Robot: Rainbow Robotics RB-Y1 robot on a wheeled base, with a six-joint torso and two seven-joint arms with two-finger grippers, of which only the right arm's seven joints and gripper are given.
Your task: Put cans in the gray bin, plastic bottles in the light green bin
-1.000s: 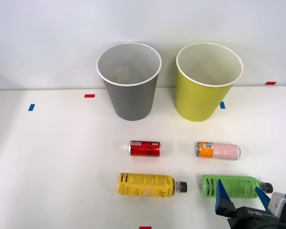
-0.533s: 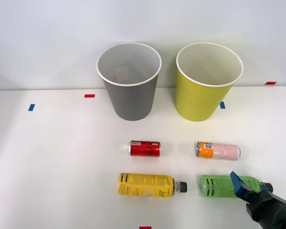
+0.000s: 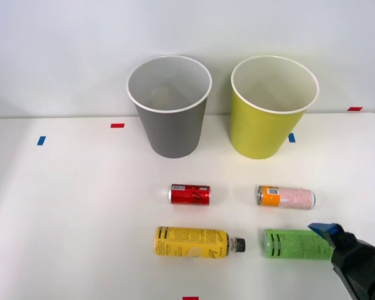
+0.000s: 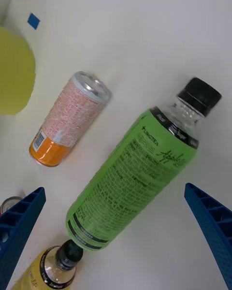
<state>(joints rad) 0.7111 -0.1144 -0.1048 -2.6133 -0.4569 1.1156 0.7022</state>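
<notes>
1. A white table (image 3: 69,219) filled the lower part of the front view, with a plain pale wall behind it and small red and blue tape marks scattered on the surface.
2. The gray bin (image 3: 169,105) stood upright at upper centre, and the light green bin (image 3: 272,106) stood just beside it at upper right; both sat well apart from the items lying in front of them.
3. At centre lay the red can (image 3: 190,194), with the pinkish-white can (image 3: 286,197) in the same row further toward the right of the frame.
4. Below the cans, the yellow-label bottle (image 3: 192,242) lay on its side at lower centre, and the green-label bottle (image 3: 297,244) lay at lower right.
5. The right gripper (image 4: 116,237) hung above the green-label bottle (image 4: 135,169) with its blue fingers (image 4: 212,227) spread wide, one on each side of the bottle and not touching it.
6. That bottle looked light and probably empty, a thin plastic wall that would dent under a hard squeeze.
7. Its round, glossy label looked slippery, and it could roll away from a one-sided touch.
8. The best hold seemed across the middle of the labelled body, fingers square to its long axis, not at the narrow neck or the black cap (image 4: 199,95).
</notes>
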